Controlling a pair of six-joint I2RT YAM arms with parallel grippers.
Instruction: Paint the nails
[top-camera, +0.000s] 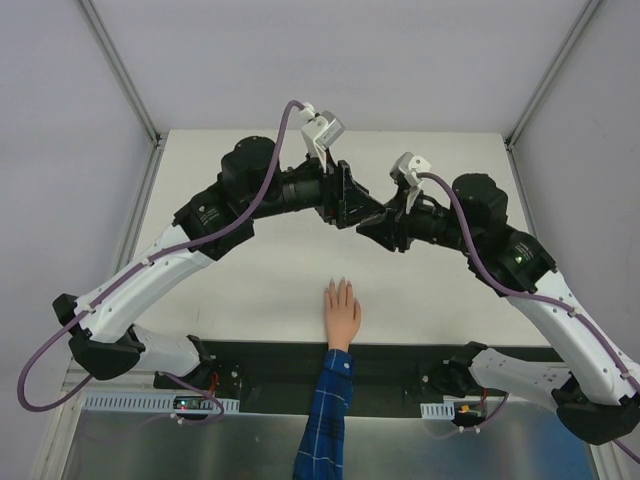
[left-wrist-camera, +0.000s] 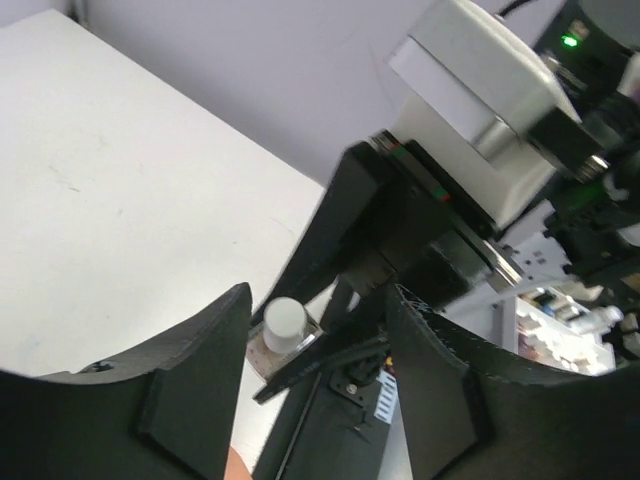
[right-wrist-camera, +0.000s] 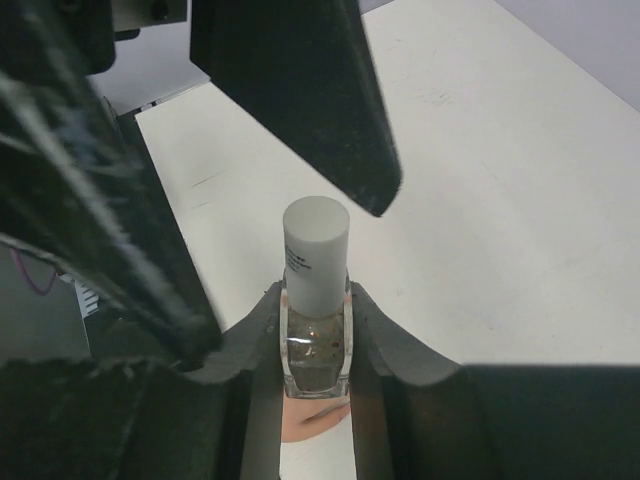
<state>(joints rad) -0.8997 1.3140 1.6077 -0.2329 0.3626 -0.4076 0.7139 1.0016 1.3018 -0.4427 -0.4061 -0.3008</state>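
While my right gripper (right-wrist-camera: 315, 305) pinches the nail polish bottle (right-wrist-camera: 316, 362), I'd centre the spread left gripper (left-wrist-camera: 318, 365) over its white cap (right-wrist-camera: 316, 250) (mannequin hand (top-camera: 341, 312) at six o'clock) before closing.

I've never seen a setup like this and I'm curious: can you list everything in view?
Mannequin hand: one, flesh-coloured, flat on the table, fingers pointing away from the arm bases.
Sleeve: one, blue plaid, on its forearm.
Nails: too small to count or colour.
Polish bottle: one, clear glass with white cap, upright in the right gripper.
Table: one, white.
Cables: two, purple, one along each arm.
Arms: two, white and black, meeting beyond the hand.
Left gripper: black, open, by the cap.
Right gripper: black, shut on the bottle.
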